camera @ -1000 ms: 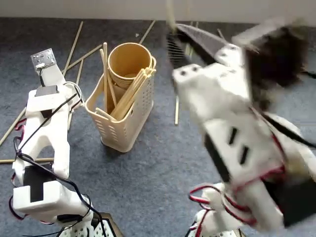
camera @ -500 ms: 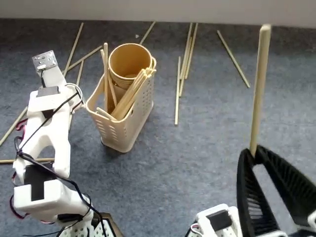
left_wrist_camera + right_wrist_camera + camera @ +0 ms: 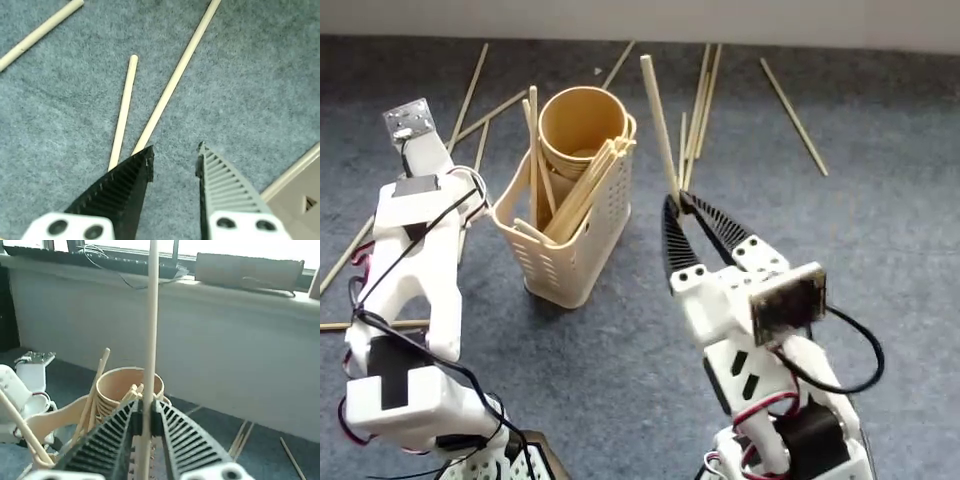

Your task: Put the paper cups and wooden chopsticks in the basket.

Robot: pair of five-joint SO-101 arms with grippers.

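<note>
Currently the jaws of the right gripper (image 3: 676, 203) are clamping a wooden chopstick (image 3: 658, 125) low on its length, upright beside the basket (image 3: 578, 250) holding the paper cups (image 3: 582, 118), so it is probably risking pivoting and missing the rim, while the left gripper (image 3: 175, 149), jaws apart, is hanging over loose chopsticks (image 3: 172, 85).

Grey carpeted tabletop (image 3: 620, 390) beneath a white wall (image 3: 225, 350) and bright windows (image 3: 225, 245).
A grey-blue, short-pile covering spreads over the whole tabletop. In the high view a pale strip (image 3: 520, 18) borders it at 12 o'clock. In the right wrist view the wall rises to a ledge (image 3: 280, 297), where a dark tangle of cables (image 3: 105, 260) and a long brown box (image 3: 247, 271) lie under windows full of daylight.
</note>
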